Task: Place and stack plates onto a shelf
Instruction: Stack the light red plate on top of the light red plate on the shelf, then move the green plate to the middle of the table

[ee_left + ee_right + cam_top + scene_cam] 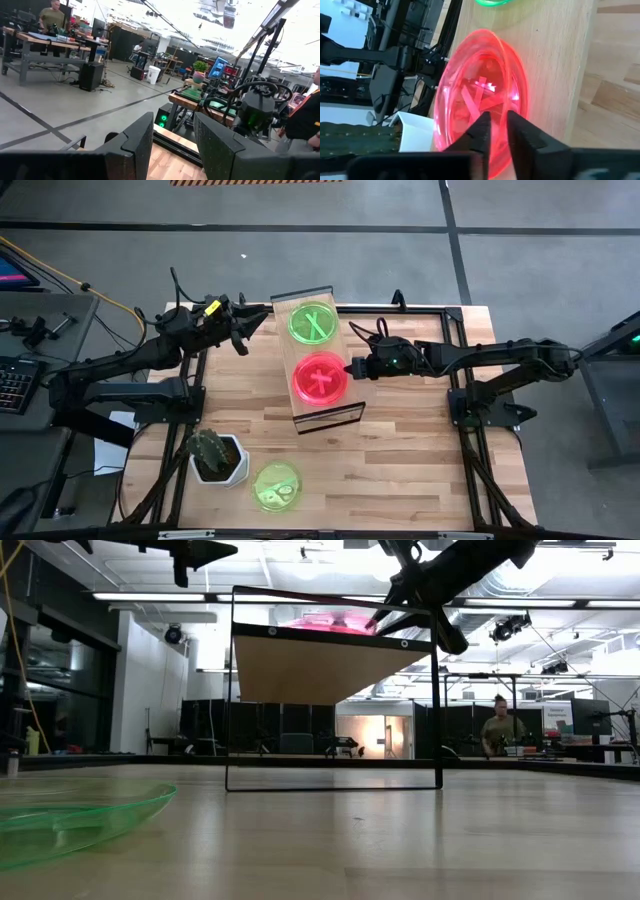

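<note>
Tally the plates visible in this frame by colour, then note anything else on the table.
Green plates: 2, one on the shelf at, one on the table at.
Pink plates: at least 1; a stack cannot be ruled out.
Potted cactus: 1.
Total: 4.

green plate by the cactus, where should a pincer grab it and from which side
Probably by its raised rim. The green plate lies flat on the table, so only the edge offers a pinch. Come from the side away from the cactus, which stands close beside it.
</note>
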You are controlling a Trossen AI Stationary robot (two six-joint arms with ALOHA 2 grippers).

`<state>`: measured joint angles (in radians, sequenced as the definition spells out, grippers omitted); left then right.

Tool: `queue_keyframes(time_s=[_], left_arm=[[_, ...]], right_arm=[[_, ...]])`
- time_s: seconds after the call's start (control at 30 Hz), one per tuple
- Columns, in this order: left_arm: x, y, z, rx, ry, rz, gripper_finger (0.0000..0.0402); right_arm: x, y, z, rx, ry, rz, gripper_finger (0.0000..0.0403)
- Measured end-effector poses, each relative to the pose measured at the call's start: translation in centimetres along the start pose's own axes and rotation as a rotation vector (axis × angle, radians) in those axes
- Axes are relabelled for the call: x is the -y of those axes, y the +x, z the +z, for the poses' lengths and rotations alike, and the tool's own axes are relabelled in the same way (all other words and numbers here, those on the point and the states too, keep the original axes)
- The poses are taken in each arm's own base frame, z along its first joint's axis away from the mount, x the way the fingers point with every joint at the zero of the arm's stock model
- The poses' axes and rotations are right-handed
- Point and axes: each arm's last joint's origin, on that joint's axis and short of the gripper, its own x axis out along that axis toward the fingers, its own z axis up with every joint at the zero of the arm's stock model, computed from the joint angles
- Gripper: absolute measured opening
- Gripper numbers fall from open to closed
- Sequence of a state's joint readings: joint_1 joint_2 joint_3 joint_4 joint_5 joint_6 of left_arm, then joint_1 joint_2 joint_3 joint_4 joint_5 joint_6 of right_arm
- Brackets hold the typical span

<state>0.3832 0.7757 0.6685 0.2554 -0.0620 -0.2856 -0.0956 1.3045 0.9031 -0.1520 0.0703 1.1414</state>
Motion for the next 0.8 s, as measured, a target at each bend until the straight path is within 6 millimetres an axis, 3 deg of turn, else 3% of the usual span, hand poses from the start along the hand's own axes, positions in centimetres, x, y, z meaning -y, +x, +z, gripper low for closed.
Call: queue_keyframes(time_s=[0.27, 0.43, 0.6, 0.8], left_arm=[[0.0, 0.0, 0.0, 0.0, 0.0, 0.001, 0.0133], [0.0, 0.0, 0.0, 0.001, 0.001, 0.002, 0.0133], [0.0, 0.0, 0.0, 0.001, 0.0, 0.005, 0.0133], [-0.1, 0.0, 0.1, 0.01, -0.064, 0.014, 0.0133]], right_arm=[[-0.1, -0.4, 0.2, 0.008, -0.051, 0.009, 0.0162], [-0.4, -1.7, 1.0, 0.009, -0.115, 0.074, 0.0215], [-1.9, -4.0, 1.2, 0.001, -0.297, 0.25, 0.0229], [-3.7, -5.5, -1.1, -0.133, -0.534, 0.478, 0.0208]])
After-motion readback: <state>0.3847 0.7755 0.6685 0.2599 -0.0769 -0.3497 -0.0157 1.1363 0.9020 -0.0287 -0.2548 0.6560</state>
